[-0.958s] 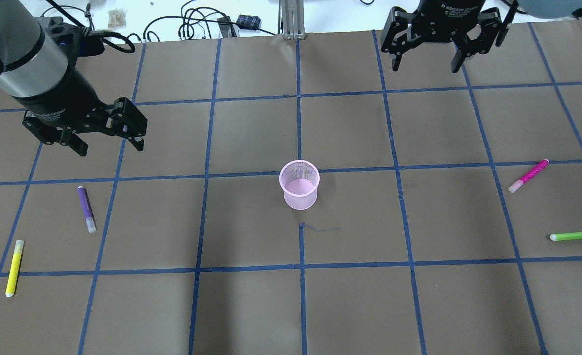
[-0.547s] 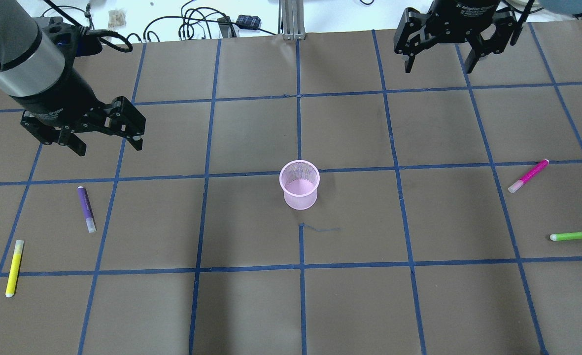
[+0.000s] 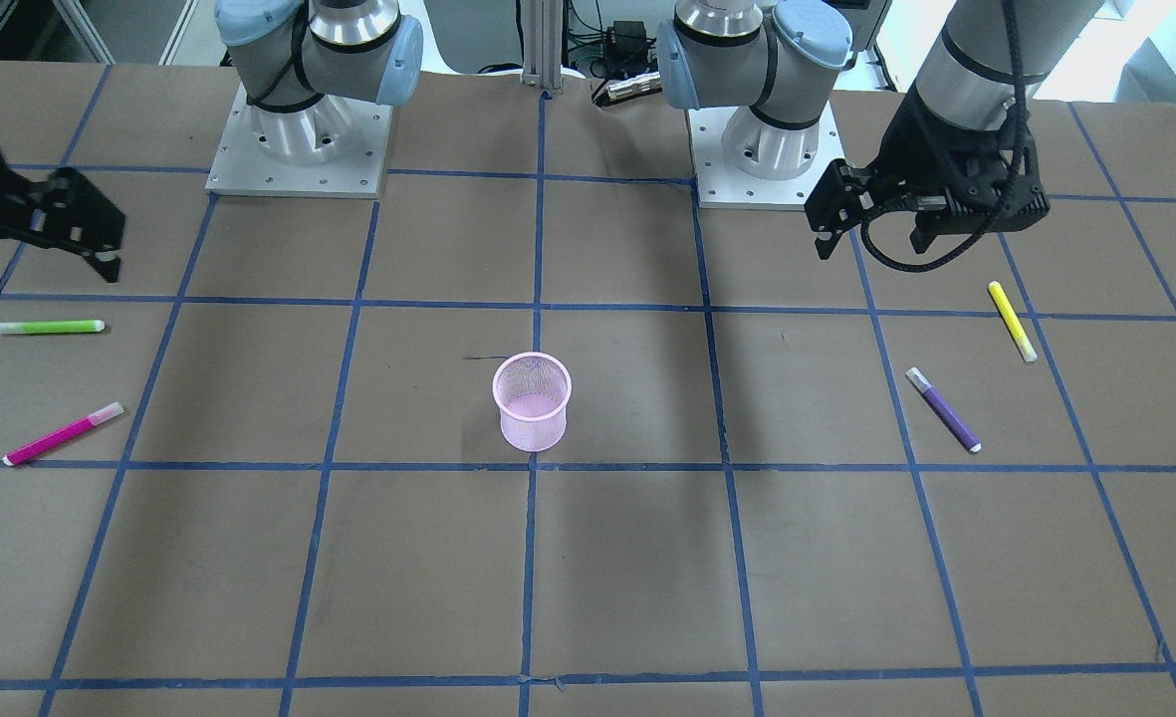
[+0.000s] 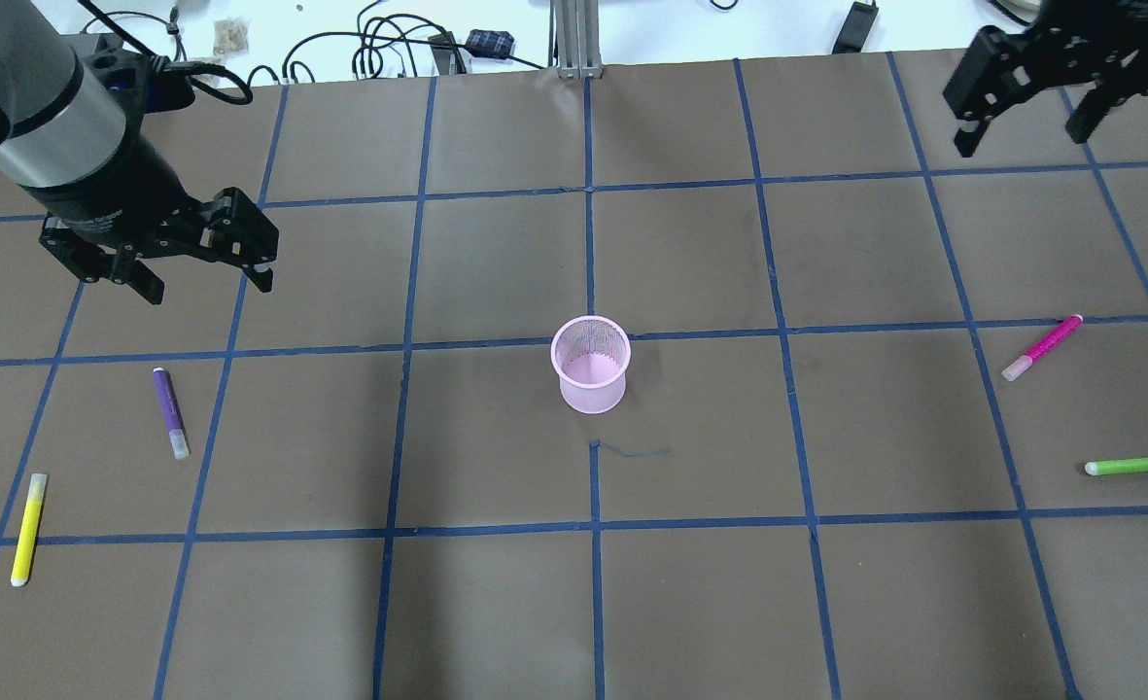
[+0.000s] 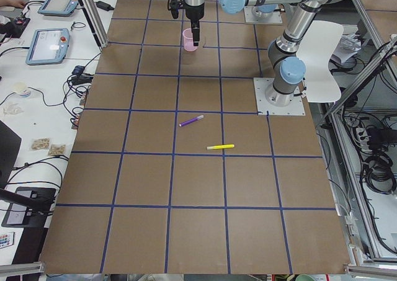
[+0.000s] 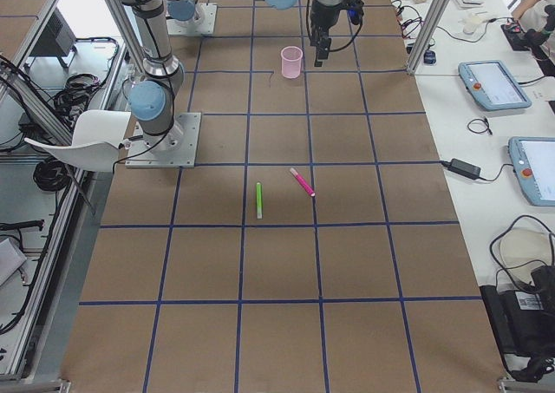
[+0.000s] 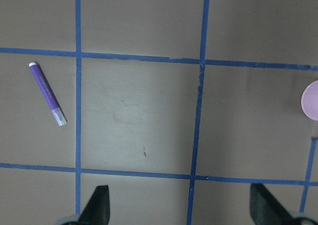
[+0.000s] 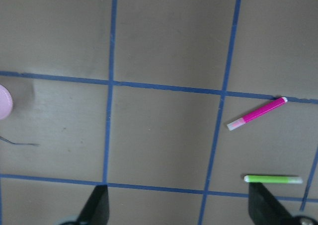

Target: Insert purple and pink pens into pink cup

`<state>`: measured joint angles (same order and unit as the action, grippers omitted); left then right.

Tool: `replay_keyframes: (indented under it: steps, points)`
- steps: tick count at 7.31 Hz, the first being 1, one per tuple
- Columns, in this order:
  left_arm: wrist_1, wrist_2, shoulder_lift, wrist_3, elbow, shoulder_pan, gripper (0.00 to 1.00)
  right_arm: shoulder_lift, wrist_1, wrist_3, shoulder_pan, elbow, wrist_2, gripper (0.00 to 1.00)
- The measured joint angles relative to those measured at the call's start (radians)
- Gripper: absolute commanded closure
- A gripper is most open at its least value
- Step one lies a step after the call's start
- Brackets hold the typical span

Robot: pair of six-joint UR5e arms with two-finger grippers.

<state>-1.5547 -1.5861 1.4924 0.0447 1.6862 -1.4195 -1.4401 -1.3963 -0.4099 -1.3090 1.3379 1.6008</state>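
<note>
We see the pink cup (image 4: 590, 374) standing upright at the middle of the table (image 4: 496, 603), well apart from both sets of jaws and roughly between them. The purple pen (image 4: 170, 412) lies flat on the paper, near the left gripper (image 4: 206, 287) but not touching it. In the left wrist view it sits ahead of the jaws, outside the left-hand finger, with its pale end, probably the cap, turned toward the jaws. The pink pen (image 4: 1042, 347) also lies flat, slanted, well clear of the right gripper (image 4: 1021, 139). From the right wrist it shows ahead of the jaws, nearer the right-hand finger. Both grippers hang above the table with their jaws spread wide apart and empty. A yellow pen (image 4: 28, 528) lies past the purple one from the left jaws, and a green pen (image 4: 1139, 465) lies past the pink one from the right jaws
</note>
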Motion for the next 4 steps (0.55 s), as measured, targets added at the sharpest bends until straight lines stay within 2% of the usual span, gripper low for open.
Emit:
replay_keyframes:
  steps: [2, 4]
  points:
    - [0.049, 0.007, 0.042, -0.002, 0.007, 0.102, 0.0, 0.018, -0.007, -0.372, 0.152, 0.002, -0.012, 0.0]
    - [0.148, 0.003, 0.097, 0.004, 0.037, 0.192, 0.0, 0.034, -0.005, -0.853, 0.247, 0.007, -0.045, 0.0]
